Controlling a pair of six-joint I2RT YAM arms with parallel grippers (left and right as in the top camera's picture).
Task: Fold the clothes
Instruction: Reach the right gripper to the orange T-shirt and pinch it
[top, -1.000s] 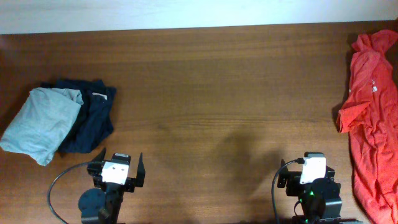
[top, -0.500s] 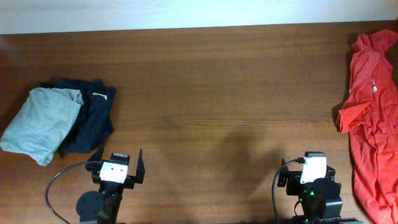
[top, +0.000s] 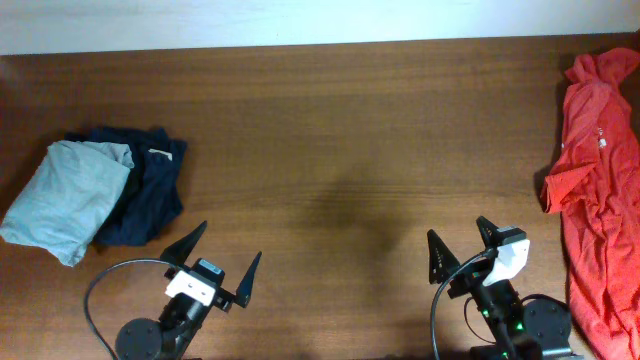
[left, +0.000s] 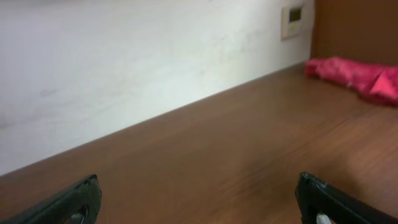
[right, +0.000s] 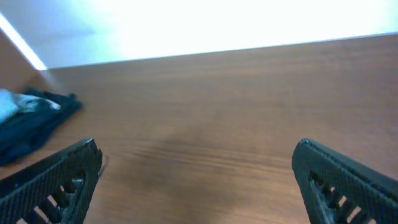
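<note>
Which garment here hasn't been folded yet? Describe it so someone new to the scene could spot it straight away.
Start from the wooden table and go to its right edge in the overhead view, beyond the right gripper. There an orange-red shirt lies crumpled in a long strip. It is the only bright, loose garment: the grey one and the navy one lie together at the left edge.

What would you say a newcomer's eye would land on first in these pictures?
The crumpled orange-red T-shirt at the right edge of the table stands out most against the dark wood. At the left edge, a light-grey garment lies partly on a dark navy garment. The left gripper and right gripper sit open and empty at the near edge, touching no cloth.
</note>
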